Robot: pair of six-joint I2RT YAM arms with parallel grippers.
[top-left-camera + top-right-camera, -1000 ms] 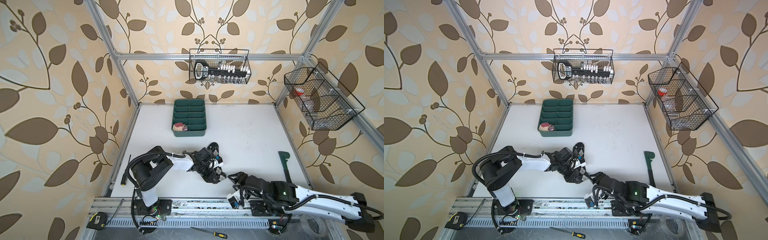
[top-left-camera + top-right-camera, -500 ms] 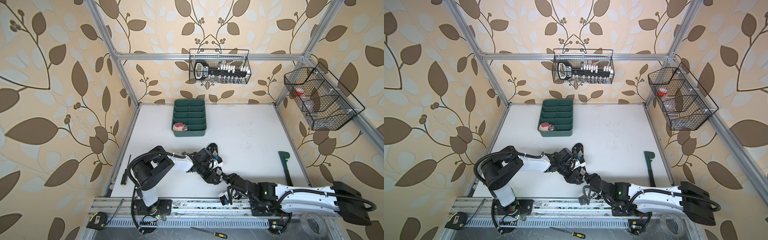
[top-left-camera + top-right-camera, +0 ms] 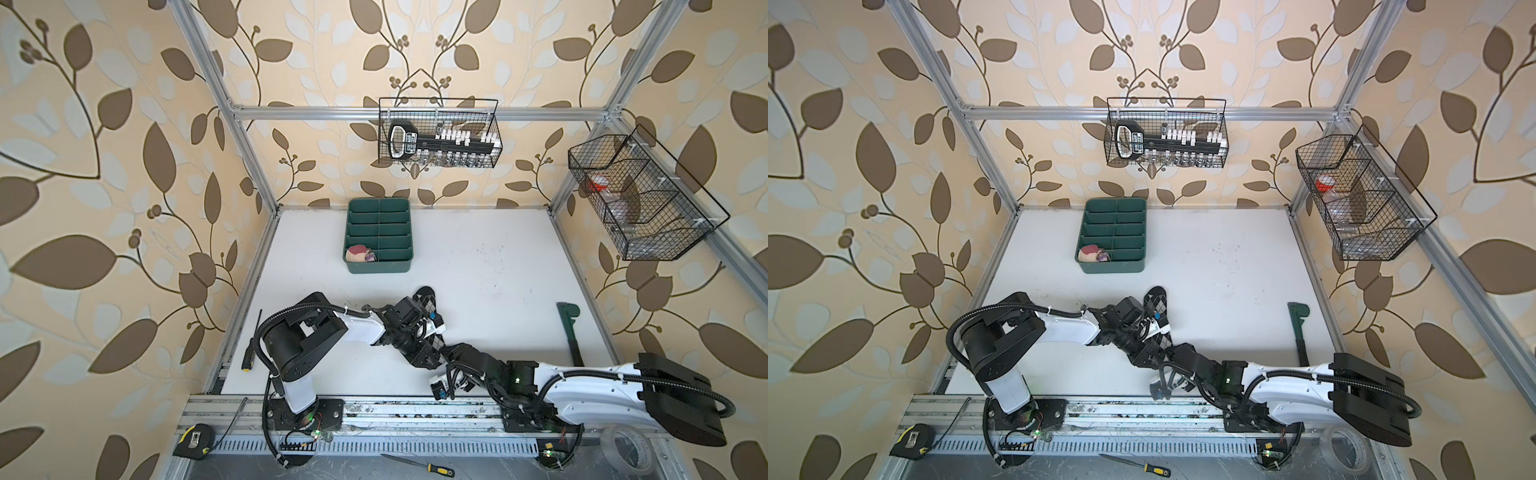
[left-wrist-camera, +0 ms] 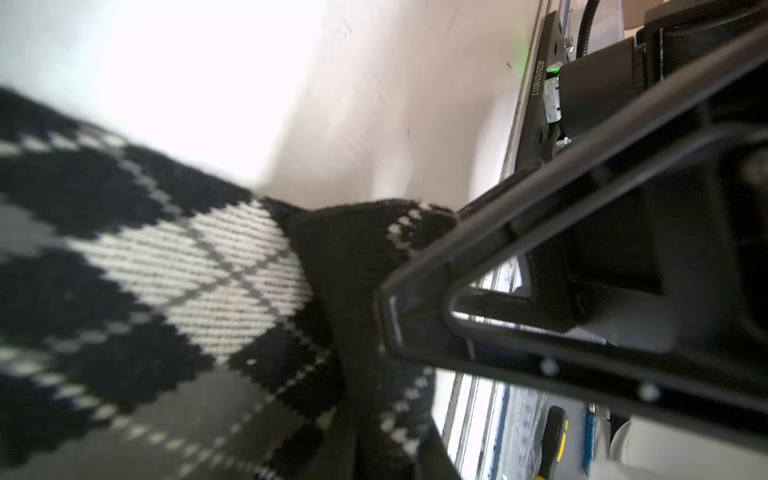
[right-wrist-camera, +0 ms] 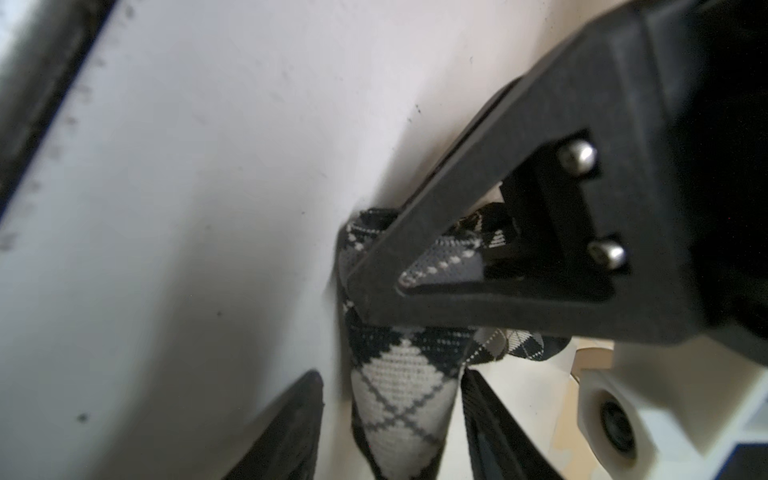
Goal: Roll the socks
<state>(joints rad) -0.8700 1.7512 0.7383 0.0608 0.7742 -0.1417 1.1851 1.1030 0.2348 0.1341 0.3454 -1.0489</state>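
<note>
The right gripper has come in from 3 o'clock to the near end of the argyle sock, and its jaws have narrowed on the way. One finger now lies on each side of the sock's bunched end, still open, so it does not grip yet. The left gripper has not shifted. It stands just at 9 o'clock of the right one, jaws narrow, pinching the same end, whose black fold crowds against its finger. From both grippers the sock runs flat toward 12 o'clock on the white table, toe farthest away. Further out, at 11 o'clock, the beige sock sits bundled in the near-left compartment of the green tray. So one sock looks done, and the second gripper's arrival suggests the argyle roll is only starting.
</note>
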